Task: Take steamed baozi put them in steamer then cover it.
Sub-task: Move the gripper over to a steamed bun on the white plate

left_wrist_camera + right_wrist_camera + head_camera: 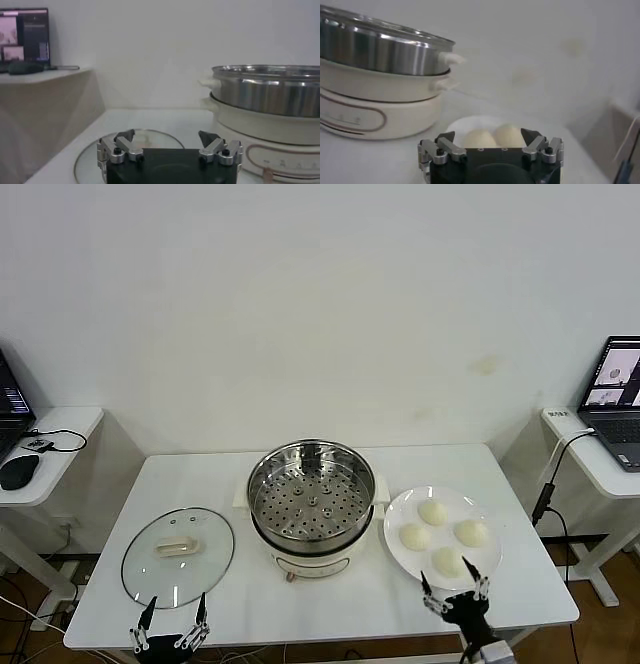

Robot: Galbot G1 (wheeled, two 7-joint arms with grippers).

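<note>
1. Standing at mid-desk (200,469): the steamer (311,506), uncovered, perforated tray bare, nothing inside.
2. Lying on a white plate (396,554) just right of the steamer: four steamed baozi (433,512), close together, none lifted.
3. Resting flat on the desk left of the steamer: the glass lid (178,556), handle up.
4. Hovering at the near desk edge: left tool (172,624), fingers spread wide, gripping nothing, just before the lid's near rim.
5. Hovering likewise: right tool (455,586), released and empty, at the plate's near rim, by the nearest bun.
6. Seen only from the head view: the tray holes and all four buns.
7. Seen only from the wrist views: the steamer's cream base side-on; two buns past the right tool's fingers (443,145); the lid's rim under the left tool's fingers (120,142).
</note>
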